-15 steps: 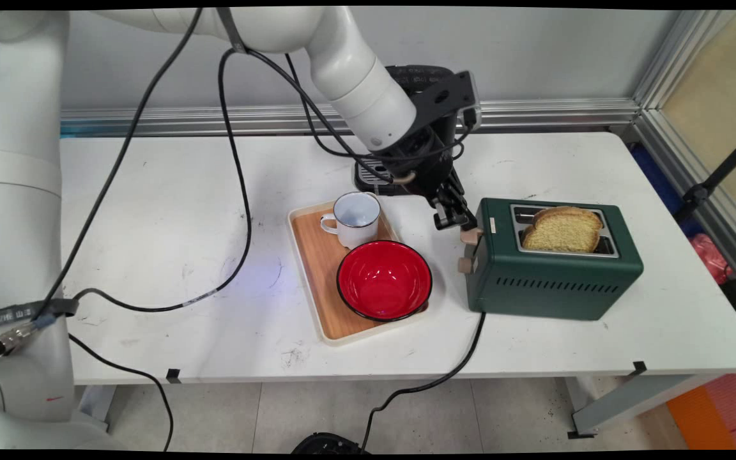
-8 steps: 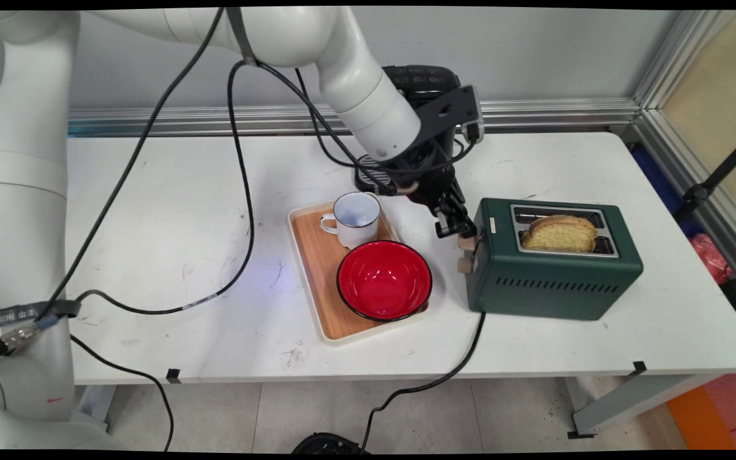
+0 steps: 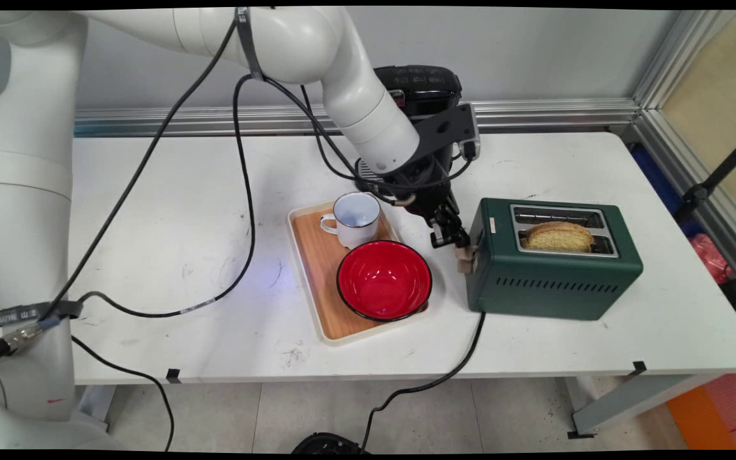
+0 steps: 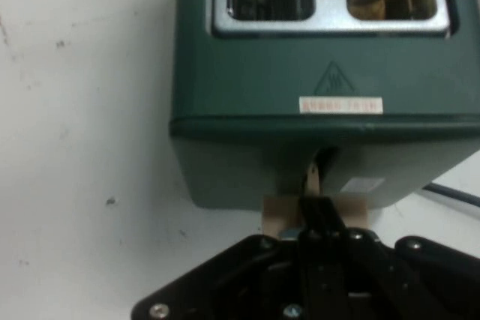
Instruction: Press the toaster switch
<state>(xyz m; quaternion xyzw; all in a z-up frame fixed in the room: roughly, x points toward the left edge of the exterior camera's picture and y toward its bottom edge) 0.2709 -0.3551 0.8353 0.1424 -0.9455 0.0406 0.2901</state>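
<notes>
A white table is seen from above, with a white robot arm reaching in from the upper left. Its black gripper points down at the left end of a dark green toaster, which stands on the right half of the table. The gripper's tip rests on the tan lever that sticks out of that end of the toaster. Just below it on the same face is a tan knob, almost hidden by the lever.

In the hand view, the gripper rises from the bottom edge and its two fingers are drawn tightly together, with no gap between them and nothing held. The closed tip presses on top of the lever, which lies across the slot in the toaster's end wall.

A slice of bread sits low in the nearer of the toaster's two top slots, with only its upper crust above the metal rim. A black power cord runs from the toaster's base off the table's near edge.

Just left of the toaster lies a shallow tray with a cream rim and a wood-coloured floor. On it stand a white enamel mug at the far end and a red bowl with a black rim at the near end, touching or nearly touching. Behind the gripper, by the wall, stands a black coffee machine, partly hidden by the arm.
</notes>
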